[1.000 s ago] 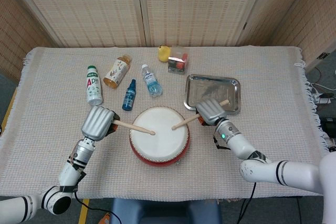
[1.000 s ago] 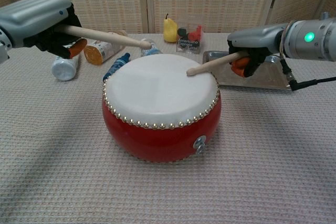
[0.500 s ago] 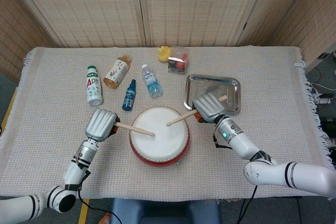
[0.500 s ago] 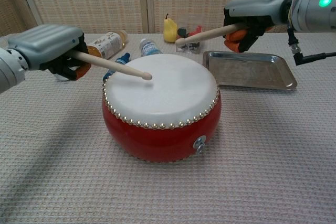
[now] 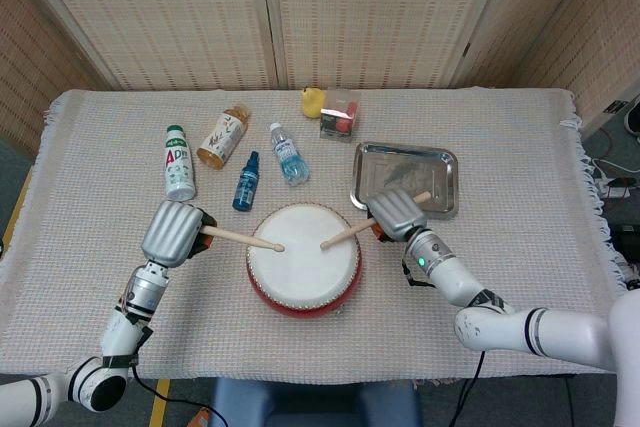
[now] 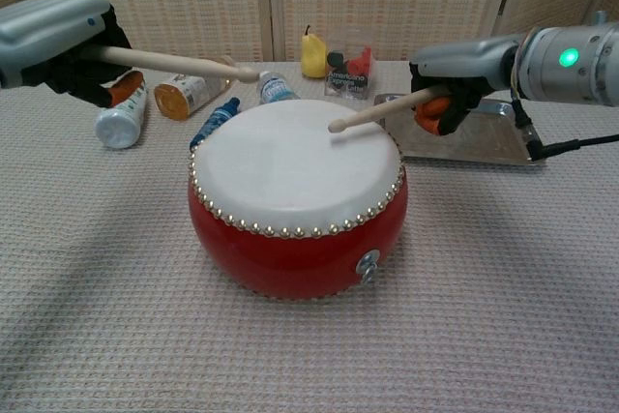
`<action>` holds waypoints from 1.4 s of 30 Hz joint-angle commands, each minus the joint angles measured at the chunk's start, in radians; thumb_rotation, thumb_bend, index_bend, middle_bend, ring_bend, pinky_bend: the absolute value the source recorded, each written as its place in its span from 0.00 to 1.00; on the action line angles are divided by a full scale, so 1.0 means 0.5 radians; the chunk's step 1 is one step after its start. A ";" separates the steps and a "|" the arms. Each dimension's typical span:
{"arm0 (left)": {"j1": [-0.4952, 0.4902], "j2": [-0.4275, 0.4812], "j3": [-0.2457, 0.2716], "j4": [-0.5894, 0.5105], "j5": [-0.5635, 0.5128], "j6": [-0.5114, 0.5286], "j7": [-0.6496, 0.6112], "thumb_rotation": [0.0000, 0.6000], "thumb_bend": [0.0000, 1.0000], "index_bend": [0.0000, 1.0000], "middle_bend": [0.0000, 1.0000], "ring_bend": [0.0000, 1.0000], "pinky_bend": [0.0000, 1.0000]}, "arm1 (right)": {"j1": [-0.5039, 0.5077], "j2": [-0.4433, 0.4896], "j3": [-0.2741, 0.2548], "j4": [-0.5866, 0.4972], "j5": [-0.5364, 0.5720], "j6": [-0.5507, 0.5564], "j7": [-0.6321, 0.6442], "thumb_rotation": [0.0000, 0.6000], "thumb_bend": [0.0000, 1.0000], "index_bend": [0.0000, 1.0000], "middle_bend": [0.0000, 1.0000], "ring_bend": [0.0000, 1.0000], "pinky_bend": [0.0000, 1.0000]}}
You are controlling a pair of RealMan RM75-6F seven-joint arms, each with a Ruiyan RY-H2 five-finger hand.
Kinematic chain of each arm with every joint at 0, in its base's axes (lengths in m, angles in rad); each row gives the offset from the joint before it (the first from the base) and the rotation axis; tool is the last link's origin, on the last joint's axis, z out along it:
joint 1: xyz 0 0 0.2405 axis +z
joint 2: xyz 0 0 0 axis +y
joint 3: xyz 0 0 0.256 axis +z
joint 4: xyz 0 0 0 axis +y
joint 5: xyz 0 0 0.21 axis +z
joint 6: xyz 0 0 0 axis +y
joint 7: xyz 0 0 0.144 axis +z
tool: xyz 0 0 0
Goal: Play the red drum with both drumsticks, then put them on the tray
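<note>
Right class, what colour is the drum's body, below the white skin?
Red, with a row of metal studs; the drum shows best in the chest view.

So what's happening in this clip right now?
A two-armed robot is drumming. Its left hand holds one drumstick, raised clear above the red drum in the chest view. Its right hand holds the other drumstick, whose tip is at or just above the white drumhead. The metal tray behind the right hand holds no sticks yet, so the putting-away step has not been done. Bottles lie behind the drum.
</note>
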 commanded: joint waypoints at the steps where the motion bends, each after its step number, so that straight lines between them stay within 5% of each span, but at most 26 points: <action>1: -0.033 -0.075 0.032 0.072 -0.028 -0.058 0.046 1.00 0.53 1.00 1.00 1.00 1.00 | -0.046 0.094 0.058 -0.102 -0.090 0.056 0.086 1.00 1.00 1.00 0.98 1.00 1.00; 5: -0.088 -0.226 0.106 0.273 -0.116 -0.210 0.214 1.00 0.53 1.00 1.00 1.00 1.00 | -0.109 0.229 0.104 -0.207 -0.156 0.125 0.170 1.00 1.00 1.00 0.98 1.00 1.00; 9: -0.035 -0.188 0.031 0.221 -0.083 -0.066 0.059 1.00 0.53 1.00 1.00 1.00 1.00 | -0.141 0.276 0.104 -0.147 -0.113 0.075 0.236 1.00 1.00 1.00 0.98 1.00 1.00; 22: 0.130 0.157 -0.053 -0.021 -0.009 0.126 -0.307 1.00 0.53 1.00 1.00 1.00 1.00 | -0.101 -0.236 0.105 0.905 0.033 -0.381 0.510 1.00 0.97 1.00 0.98 1.00 1.00; 30: 0.161 0.211 -0.044 -0.041 -0.038 0.104 -0.343 1.00 0.53 1.00 1.00 1.00 1.00 | -0.074 -0.603 0.175 1.577 -0.158 -0.630 0.788 1.00 0.65 1.00 0.96 0.98 1.00; 33: 0.165 0.219 -0.044 -0.039 -0.047 0.097 -0.348 1.00 0.53 1.00 1.00 1.00 1.00 | -0.060 -0.689 0.204 1.745 -0.208 -0.711 0.876 1.00 0.46 1.00 0.85 0.85 0.99; 36: 0.170 0.226 -0.050 -0.042 -0.059 0.095 -0.358 1.00 0.53 1.00 1.00 1.00 1.00 | -0.038 -0.780 0.236 1.918 -0.269 -0.794 0.966 1.00 0.27 0.95 0.70 0.69 0.83; 42: 0.178 0.241 -0.048 -0.051 -0.066 0.084 -0.368 1.00 0.53 1.00 1.00 1.00 1.00 | 0.010 -0.917 0.290 2.179 -0.355 -0.905 1.083 1.00 0.06 0.61 0.41 0.40 0.51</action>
